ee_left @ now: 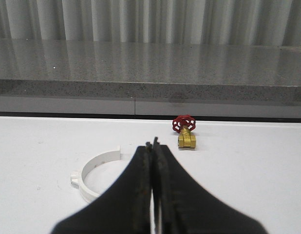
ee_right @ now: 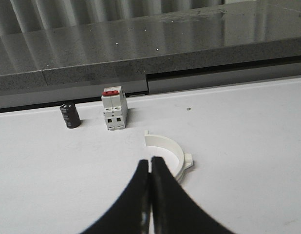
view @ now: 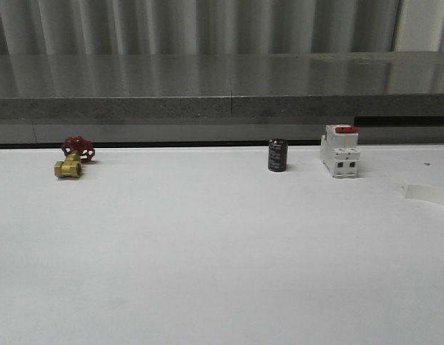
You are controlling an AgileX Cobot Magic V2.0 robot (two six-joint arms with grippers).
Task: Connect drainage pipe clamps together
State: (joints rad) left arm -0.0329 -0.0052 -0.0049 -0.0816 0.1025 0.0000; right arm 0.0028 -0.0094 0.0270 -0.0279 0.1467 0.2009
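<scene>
One white half-ring drainage pipe clamp [ee_left: 94, 170] lies on the white table in the left wrist view, partly hidden behind my left gripper [ee_left: 152, 144], whose black fingers are shut with nothing between them. In the right wrist view the other clamp [ee_right: 167, 151] lies just past my right gripper [ee_right: 150, 160], also shut and empty; its near part is covered by the fingers. The front view catches one end of a clamp [view: 427, 192] at the right edge of the table.
A brass valve with a red handwheel [view: 73, 159] [ee_left: 185, 132] sits at the back left. A black cylinder [view: 277, 155] [ee_right: 70, 116] and a white breaker with a red switch [view: 340, 150] [ee_right: 114, 108] stand at the back right. A grey ledge [view: 222, 108] runs behind the table.
</scene>
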